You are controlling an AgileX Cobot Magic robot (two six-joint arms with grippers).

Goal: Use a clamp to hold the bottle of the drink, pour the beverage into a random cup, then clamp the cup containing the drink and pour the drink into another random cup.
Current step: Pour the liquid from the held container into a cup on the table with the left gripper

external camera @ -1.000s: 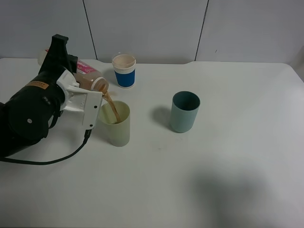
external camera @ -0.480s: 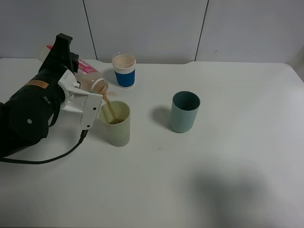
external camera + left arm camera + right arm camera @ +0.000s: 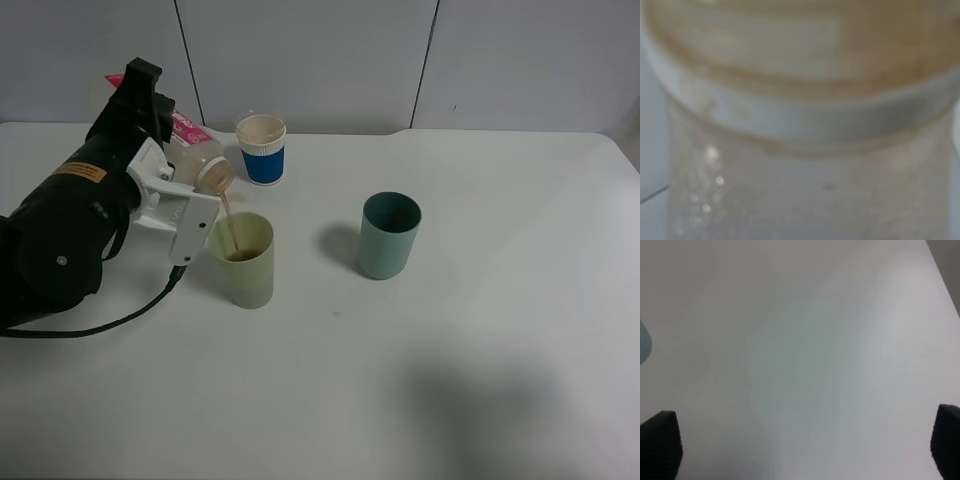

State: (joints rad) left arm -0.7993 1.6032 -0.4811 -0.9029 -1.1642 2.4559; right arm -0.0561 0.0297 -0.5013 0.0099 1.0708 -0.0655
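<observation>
Left hand (image 3: 178, 190) is clamped shut on the bottle of the drink (image 3: 192, 152) near the counter's (image 3: 480, 350) back-left corner, tipping it neck-down so its mouth hangs just above the rim of the yellow-green tumbler (image 3: 243, 262). A thin brown stream of beverage (image 3: 229, 222) falls from the mouth into that tumbler, where it pools. The left wrist view is filled by the blurred bottle (image 3: 805, 190). Right hand (image 3: 802, 445) has its fingers spread wide, holding nothing, over bare counter. The teal tumbler (image 3: 388, 236) stands upright near the counter's middle, well apart from the yellow-green one; a blue cup (image 3: 262, 150) stands by the back edge. Bare counter runs to the front and right edges. Counted: 1 bottle, 3 cups.
</observation>
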